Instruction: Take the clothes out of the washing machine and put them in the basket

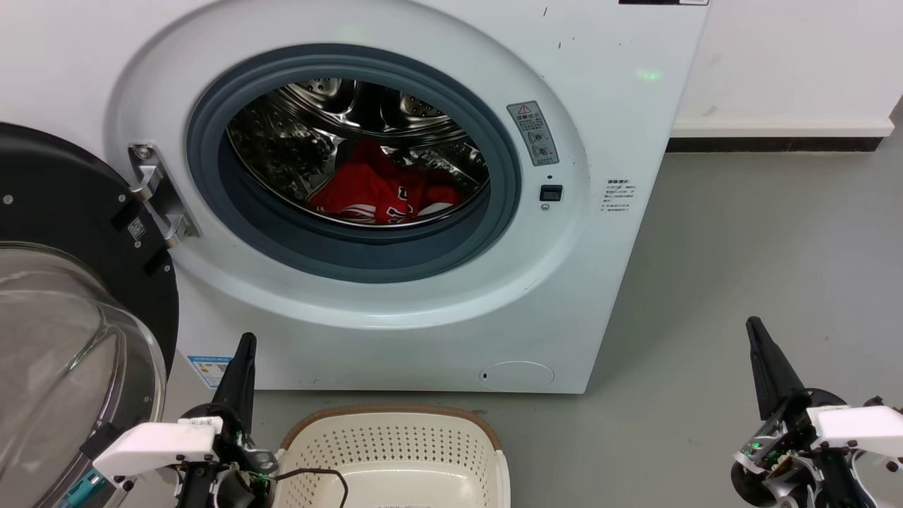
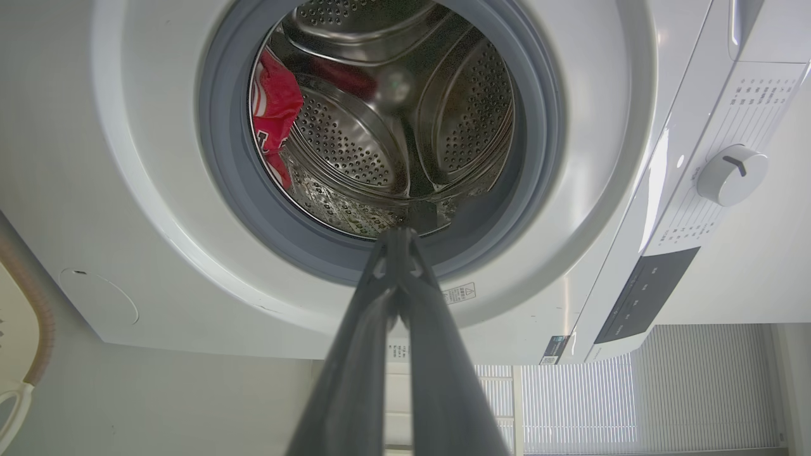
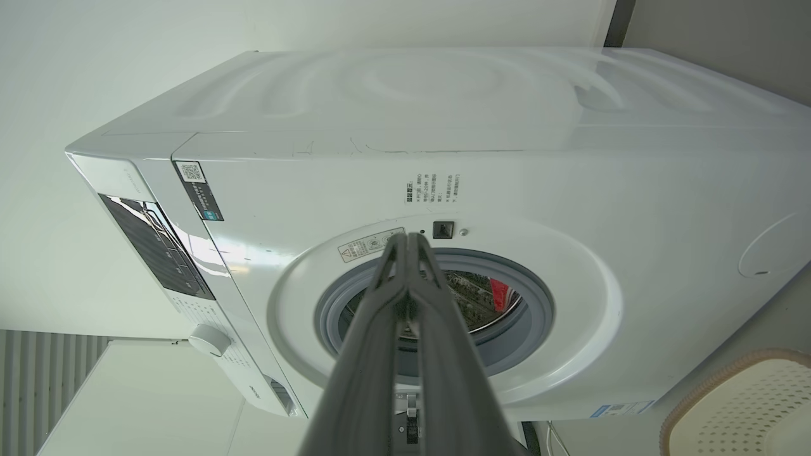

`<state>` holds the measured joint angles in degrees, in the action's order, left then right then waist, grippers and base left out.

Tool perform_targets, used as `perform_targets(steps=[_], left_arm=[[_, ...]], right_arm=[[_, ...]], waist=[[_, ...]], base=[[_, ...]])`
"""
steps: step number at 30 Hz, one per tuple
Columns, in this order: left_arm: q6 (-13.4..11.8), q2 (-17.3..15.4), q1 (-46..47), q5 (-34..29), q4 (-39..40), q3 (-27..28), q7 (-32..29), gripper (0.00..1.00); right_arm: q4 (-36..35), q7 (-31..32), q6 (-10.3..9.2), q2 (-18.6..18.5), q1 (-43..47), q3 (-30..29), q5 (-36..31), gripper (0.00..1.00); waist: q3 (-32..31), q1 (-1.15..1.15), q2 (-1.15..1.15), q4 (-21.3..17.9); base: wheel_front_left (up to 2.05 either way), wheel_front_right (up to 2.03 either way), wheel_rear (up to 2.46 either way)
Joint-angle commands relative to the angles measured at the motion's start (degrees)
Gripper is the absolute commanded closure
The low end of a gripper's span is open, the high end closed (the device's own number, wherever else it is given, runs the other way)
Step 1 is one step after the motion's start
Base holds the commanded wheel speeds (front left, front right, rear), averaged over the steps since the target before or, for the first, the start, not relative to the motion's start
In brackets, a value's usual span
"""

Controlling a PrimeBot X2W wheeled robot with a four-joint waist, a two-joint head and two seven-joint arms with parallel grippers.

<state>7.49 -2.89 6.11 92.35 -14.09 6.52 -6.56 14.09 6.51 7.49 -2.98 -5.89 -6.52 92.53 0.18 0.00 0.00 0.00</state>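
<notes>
The white washing machine (image 1: 607, 113) stands in front of me with its porthole door (image 1: 70, 282) swung open to the left. Red clothes (image 1: 381, 194) with white trim lie at the bottom of the steel drum; a red fold (image 2: 274, 107) also hangs at the drum's left in the left wrist view. The cream basket (image 1: 395, 458) with a brown rim sits on the floor below the machine's opening. My left gripper (image 1: 247, 340) is shut and empty, just left of the basket. My right gripper (image 1: 753, 324) is shut and empty, low at the right over the floor.
Grey floor (image 1: 741, 268) stretches to the right of the machine up to a white wall with a dark skirting strip (image 1: 776, 144). The open door's glass bowl (image 1: 63, 353) bulges out close to my left arm. A thin black cable (image 1: 317, 474) crosses over the basket's left side.
</notes>
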Motion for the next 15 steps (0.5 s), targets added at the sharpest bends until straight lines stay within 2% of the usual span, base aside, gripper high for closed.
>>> perform_targets(steps=[1,15], left_arm=[[0.16,0.05,0.33,0.14,0.01,0.11,-0.09,1.0],[0.16,0.05,0.33,0.14,0.01,0.11,-0.09,1.0]], right_arm=[[0.08,-0.03,0.0,0.16,-0.82,0.05,-0.26,1.0],[0.08,-0.03,0.0,0.16,-0.82,0.05,-0.26,1.0]], waist=[[0.0,0.0,0.0,0.0],[0.0,0.0,0.0,0.0]], base=[[0.0,0.0,0.0],[0.0,0.0,0.0]])
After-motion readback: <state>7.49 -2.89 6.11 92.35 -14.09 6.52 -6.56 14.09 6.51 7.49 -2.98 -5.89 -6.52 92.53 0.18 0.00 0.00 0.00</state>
